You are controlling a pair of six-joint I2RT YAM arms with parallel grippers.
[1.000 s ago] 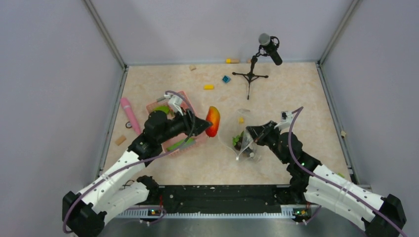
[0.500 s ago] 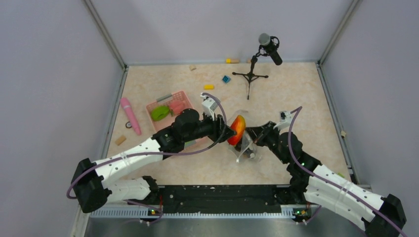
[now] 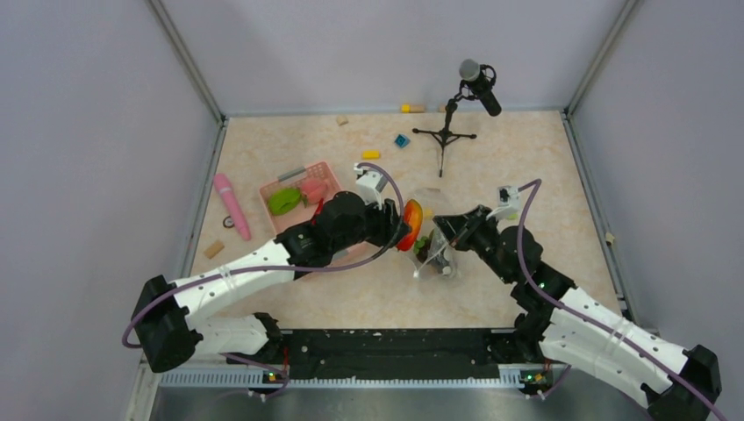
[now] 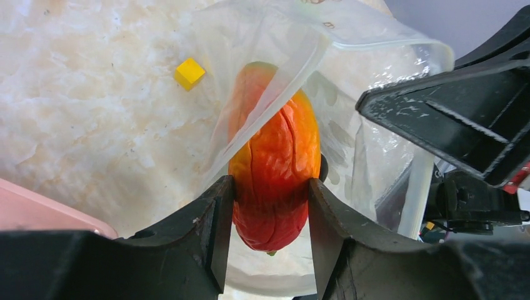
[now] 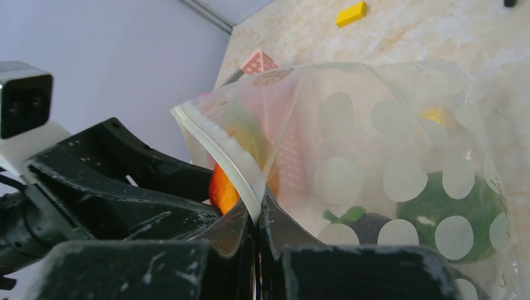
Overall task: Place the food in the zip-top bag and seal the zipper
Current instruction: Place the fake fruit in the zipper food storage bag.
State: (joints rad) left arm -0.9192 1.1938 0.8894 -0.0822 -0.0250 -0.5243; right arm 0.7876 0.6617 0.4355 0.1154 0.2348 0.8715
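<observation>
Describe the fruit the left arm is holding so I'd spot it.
In the middle of the table, find the clear dotted bag. The toy fruit is clamped in the left pincer at the bag's mouth. It alone is orange-red; the pieces inside the bag are green and dark.

This is a robotics lab test cell: plain pale grey wall panels point(image 3: 386, 44) on aluminium corner posts point(image 3: 189, 66) box in a beige marble-patterned tabletop point(image 3: 526, 167), a black microphone on a small tripod point(image 3: 480, 83) stands there, and a white-and-black left robot arm point(image 3: 228, 281) and its matching right robot arm point(image 3: 605, 329) are bolted to a black base rail point(image 3: 395, 351).
</observation>
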